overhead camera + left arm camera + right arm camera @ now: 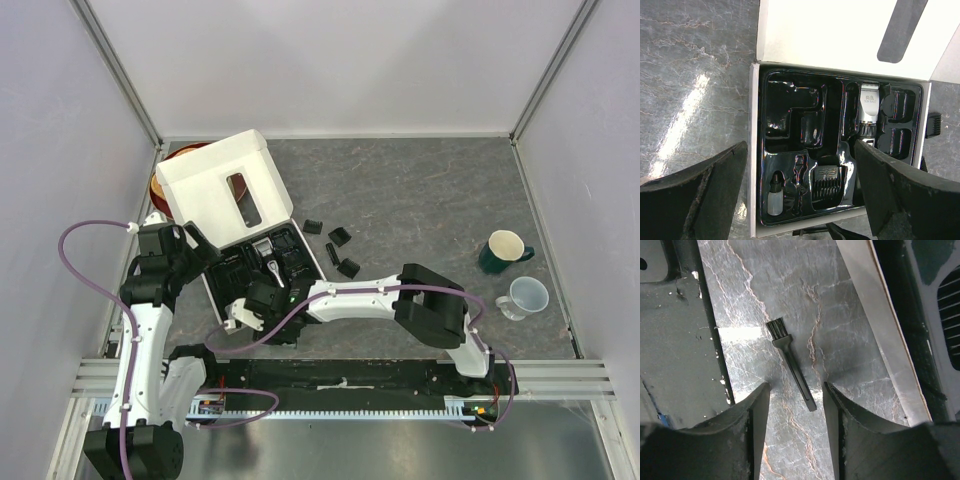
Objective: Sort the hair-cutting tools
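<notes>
Top external view: the grey stone-patterned table (430,190) is fenced by pale walls at the back and on both sides. A white cardboard box (215,185) stands at its left with the lid thrown back, and a black tray (790,115) fills its base.

In the tray, a clipper (869,107) with a silver head lies in the long slot on the right side of the left wrist view. One comb guard (829,181) sits in a slot at the bottom edge, and a small pale bottle (775,197) sits in the bottom-left slot. The large pocket at upper left holds nothing I can make out.

A dark green mug (505,250) and a clear cup (527,297) stand near the right wall, well apart from the box. Bare table lies between them and a few loose comb guards (340,237) scattered just right of the box.

The left gripper (800,146) hovers over the tray's left half, its fingers spread wide and holding nothing. The clipper is off to its right.

The right gripper (796,387) is at the box's near side, jaws apart. The small brush (790,365) lies flat on the table with its handle end between the fingertips. It is not gripped, and its bristles point away. The box's white wall runs close on one side and a dark slab on the other.
</notes>
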Motion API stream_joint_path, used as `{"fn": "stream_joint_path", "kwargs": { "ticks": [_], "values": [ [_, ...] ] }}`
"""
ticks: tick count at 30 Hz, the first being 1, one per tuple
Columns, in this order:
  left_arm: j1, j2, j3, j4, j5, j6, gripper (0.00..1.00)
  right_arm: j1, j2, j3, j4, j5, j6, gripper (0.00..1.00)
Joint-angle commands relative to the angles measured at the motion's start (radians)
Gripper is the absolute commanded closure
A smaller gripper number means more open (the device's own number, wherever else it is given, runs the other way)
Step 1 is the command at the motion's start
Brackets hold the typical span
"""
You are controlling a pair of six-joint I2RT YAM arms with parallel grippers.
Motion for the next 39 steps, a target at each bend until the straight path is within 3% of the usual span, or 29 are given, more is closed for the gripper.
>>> {"fn": "stream_joint_path", "kwargs": {
  "ticks": [1, 5, 10, 11, 14, 31, 39],
  "values": [
    [0.002, -0.002, 0.001, 0.017, -0.009, 0.013, 0.07, 0.003, 0.052, 0.051, -0.060, -0.003, 0.008, 0.50],
    [0.002, -0.002, 0.001, 0.017, -0.009, 0.013, 0.07, 0.001, 0.077, 0.062, -0.105, -0.005, 0.022, 0.67],
    [0.002, -0.007, 0.001, 0.018, -0.009, 0.013, 0.07, 0.003, 0.057, 0.041, -0.145, 0.015, 0.038, 0.80],
    [0.003, -0.008, 0.001, 0.018, -0.009, 0.013, 0.07, 0.003, 0.045, 0.035, -0.145, 0.029, 0.051, 0.88],
    [0.002, -0.008, 0.001, 0.017, -0.009, 0.011, 0.07, 0.000, 0.009, 0.010, -0.155, 0.072, 0.073, 0.98],
    [0.003, -0.007, 0.000, 0.020, 0.005, 0.014, 0.07, -0.066, -0.146, -0.062, -0.123, 0.152, 0.244, 1.00],
    [0.002, -0.013, 0.000, 0.021, 0.005, 0.013, 0.07, -0.081, -0.166, -0.085, -0.099, 0.101, 0.317, 1.00]
  ]
}}
